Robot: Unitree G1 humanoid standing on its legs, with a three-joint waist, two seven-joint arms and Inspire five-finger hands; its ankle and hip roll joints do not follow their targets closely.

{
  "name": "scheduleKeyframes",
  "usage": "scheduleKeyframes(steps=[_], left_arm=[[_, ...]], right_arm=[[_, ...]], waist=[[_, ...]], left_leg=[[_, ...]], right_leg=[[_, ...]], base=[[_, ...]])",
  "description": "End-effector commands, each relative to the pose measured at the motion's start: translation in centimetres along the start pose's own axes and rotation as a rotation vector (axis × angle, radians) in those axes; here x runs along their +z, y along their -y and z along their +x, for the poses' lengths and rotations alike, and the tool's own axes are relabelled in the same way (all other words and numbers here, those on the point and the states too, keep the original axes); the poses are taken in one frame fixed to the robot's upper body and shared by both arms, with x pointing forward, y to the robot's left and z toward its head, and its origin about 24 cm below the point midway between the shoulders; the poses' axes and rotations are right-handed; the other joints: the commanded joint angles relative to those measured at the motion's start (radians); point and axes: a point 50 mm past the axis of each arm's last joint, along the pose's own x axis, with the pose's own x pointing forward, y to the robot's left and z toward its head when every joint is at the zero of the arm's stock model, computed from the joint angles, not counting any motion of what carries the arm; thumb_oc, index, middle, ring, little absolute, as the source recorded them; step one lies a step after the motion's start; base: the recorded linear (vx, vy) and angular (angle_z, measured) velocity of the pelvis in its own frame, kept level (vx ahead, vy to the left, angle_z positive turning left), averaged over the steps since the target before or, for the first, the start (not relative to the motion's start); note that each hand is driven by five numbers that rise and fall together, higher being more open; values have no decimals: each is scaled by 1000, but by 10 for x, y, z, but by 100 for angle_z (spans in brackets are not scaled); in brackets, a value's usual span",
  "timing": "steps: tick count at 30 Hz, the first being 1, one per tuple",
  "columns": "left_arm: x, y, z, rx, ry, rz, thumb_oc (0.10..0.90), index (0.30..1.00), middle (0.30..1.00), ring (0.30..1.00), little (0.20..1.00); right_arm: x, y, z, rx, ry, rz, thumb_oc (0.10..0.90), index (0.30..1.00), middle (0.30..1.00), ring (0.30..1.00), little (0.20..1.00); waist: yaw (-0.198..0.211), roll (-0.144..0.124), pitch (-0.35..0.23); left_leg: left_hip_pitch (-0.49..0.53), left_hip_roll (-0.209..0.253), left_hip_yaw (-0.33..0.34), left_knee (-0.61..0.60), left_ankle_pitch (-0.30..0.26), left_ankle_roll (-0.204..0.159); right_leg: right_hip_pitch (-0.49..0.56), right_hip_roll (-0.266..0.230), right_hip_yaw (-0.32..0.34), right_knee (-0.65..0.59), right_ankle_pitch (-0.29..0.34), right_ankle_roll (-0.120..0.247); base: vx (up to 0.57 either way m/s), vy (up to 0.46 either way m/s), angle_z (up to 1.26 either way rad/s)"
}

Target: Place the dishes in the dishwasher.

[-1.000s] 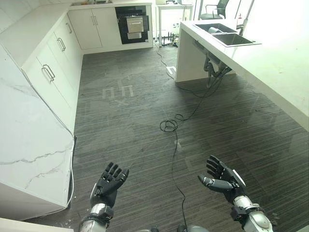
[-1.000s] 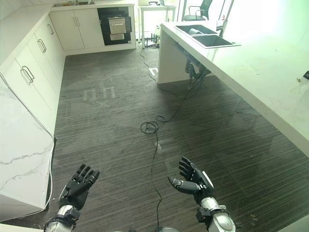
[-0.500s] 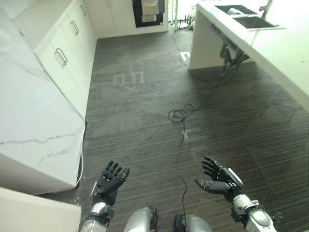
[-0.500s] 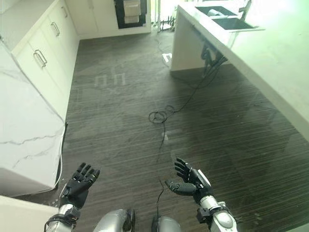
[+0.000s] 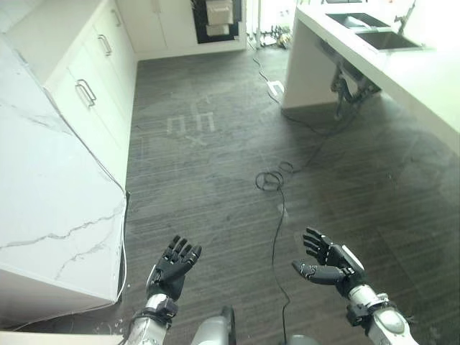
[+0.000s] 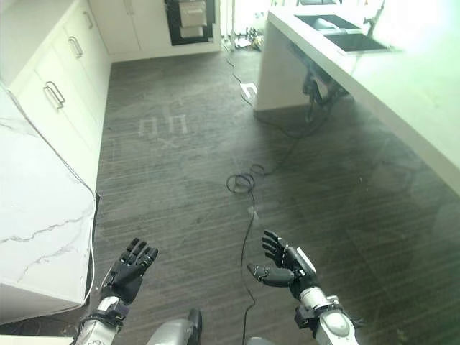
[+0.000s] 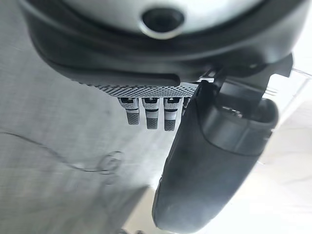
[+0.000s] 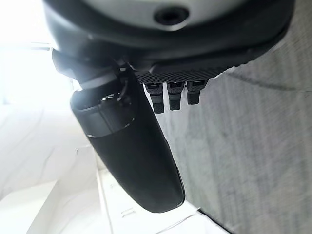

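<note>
Left eye view shows you both hands empty over the dark wood-grain floor: left hand and right hand with fingers spread. Far beyond them, the black built-in dishwasher stands among white cabinets; right of it, a steel double sink is sunk in the white table.

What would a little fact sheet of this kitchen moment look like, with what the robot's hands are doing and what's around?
left hand: open, empty, over the dark floor
right hand: open, empty, palm turned inward
left side: white cabinets with handles
right side: white counter with a sink
far wall: dark built-in appliance
floor: a black cable coiled midway
dishes: none held
</note>
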Motion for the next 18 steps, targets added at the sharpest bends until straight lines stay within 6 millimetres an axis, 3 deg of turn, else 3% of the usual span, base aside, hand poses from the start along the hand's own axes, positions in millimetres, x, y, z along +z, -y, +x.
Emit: scheduleKeyframes(steps=[1,3,4,6,7,8,10,12,13,18], left_arm=[[40,15,-3,-152,130,191,800,900,900,900,900],[48,25,2,-181,150,206,800,900,900,900,900],[55,30,5,-204,171,232,800,900,900,900,900],[68,37,9,-227,207,315,800,900,900,900,900],[68,38,9,-228,208,320,800,900,900,900,900],[74,44,11,-239,225,368,800,900,900,900,900],[73,54,12,-285,236,418,800,900,900,900,900],[68,59,8,-327,239,456,800,900,900,900,900],[66,60,5,-340,241,479,800,900,900,900,900],[67,62,2,-351,248,500,800,900,900,900,900]], right_arm=[[35,-3,10,9,197,-24,800,900,900,900,900],[35,-2,12,0,194,-31,800,900,900,900,900],[35,1,11,-7,192,-34,800,900,900,900,900],[35,5,7,-17,189,-37,800,900,900,900,900],[35,5,6,-18,188,-36,800,900,900,900,900],[34,12,1,-42,185,-32,800,900,900,900,900],[33,19,-4,-94,190,-21,800,900,900,900,900],[34,21,-8,-118,200,-33,800,900,900,900,900],[35,20,-9,-122,203,-47,800,900,900,900,900],[39,21,-8,-125,212,-61,800,900,900,900,900]], waist=[[-38,32,-51],[-52,31,-40],[-59,22,-34],[-79,1,-16],[-78,-2,-9],[-95,-33,-4],[-120,-57,0],[-130,-58,0],[-131,-59,0],[-130,-65,-16]], left_leg=[[12,1,-26,-41,-115,-52],[28,7,-2,-41,-118,-58],[35,13,17,-41,-122,-64],[67,21,46,-41,-142,-76],[78,20,48,-41,-147,-76],[93,1,68,-41,-162,-76],[131,-34,60,-41,-195,-67],[166,-55,39,-41,-219,-59],[193,-69,35,-41,-239,-54],[232,-94,24,-41,-280,-35]], right_leg=[[-27,12,-12,113,243,40],[-68,33,-50,28,190,15],[-59,52,-88,-78,164,10],[-51,69,-139,-266,172,16],[-44,68,-138,-266,165,18],[-124,45,-123,-266,138,27],[-253,22,-60,-266,130,43],[-331,5,-31,-266,136,45],[-363,-4,-49,-266,140,47],[-335,-1,-60,-266,148,47]], base=[[237,346,45],[180,118,14],[205,-1,-6],[210,-63,-7],[219,-106,18],[218,-101,-4],[383,-137,-1],[454,-121,61],[330,-87,61],[325,-123,27]])
